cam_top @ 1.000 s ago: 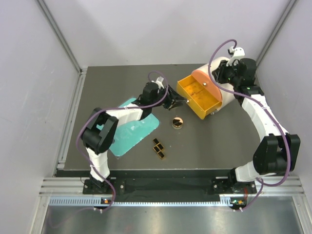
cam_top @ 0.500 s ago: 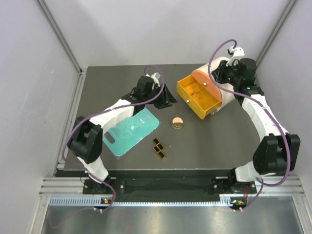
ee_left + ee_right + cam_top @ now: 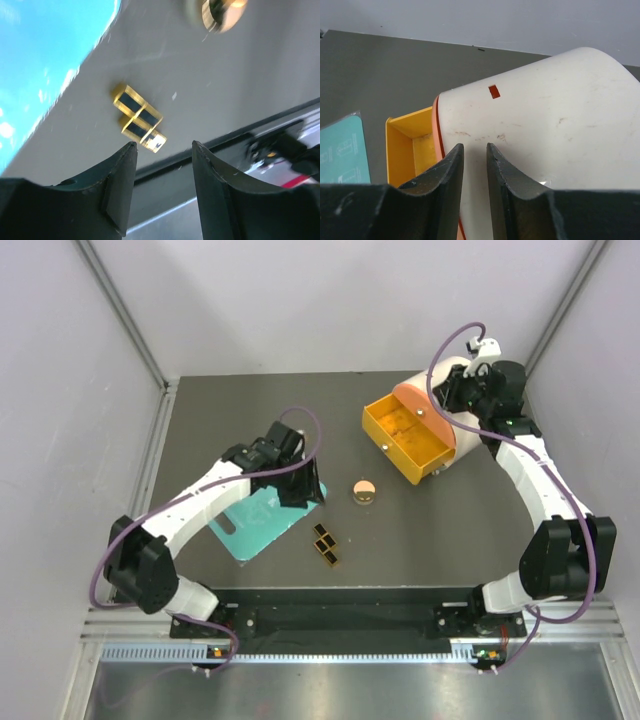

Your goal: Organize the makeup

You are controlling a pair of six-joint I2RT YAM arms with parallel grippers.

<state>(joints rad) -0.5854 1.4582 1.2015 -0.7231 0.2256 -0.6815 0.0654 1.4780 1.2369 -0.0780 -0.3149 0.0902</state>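
The makeup in view is a round gold compact (image 3: 364, 490) and a cluster of small black, gold-edged palettes (image 3: 325, 543), both lying on the dark table. My left gripper (image 3: 298, 488) hovers over the right edge of the teal tray (image 3: 250, 525), left of the compact. In the left wrist view its jaws (image 3: 162, 146) stand open with nothing between them. The palettes (image 3: 138, 118) lie just beyond the fingertips and the blurred compact (image 3: 220, 12) is at the top. My right gripper (image 3: 474, 149) rests over the white drum (image 3: 545, 120), jaws narrowly apart and holding nothing.
The drum's orange-yellow drawer (image 3: 408, 437) is pulled out toward the table's middle; its corner (image 3: 412, 145) shows left of my right fingers. The right arm covers part of the drum (image 3: 452, 380). Grey walls close in on three sides, and a metal rail (image 3: 340, 620) runs along the near edge.
My left arm has swung back from the drawer's mouth, toward the near left, ending over the tray's right edge. The right arm, compact and palettes have stayed put.
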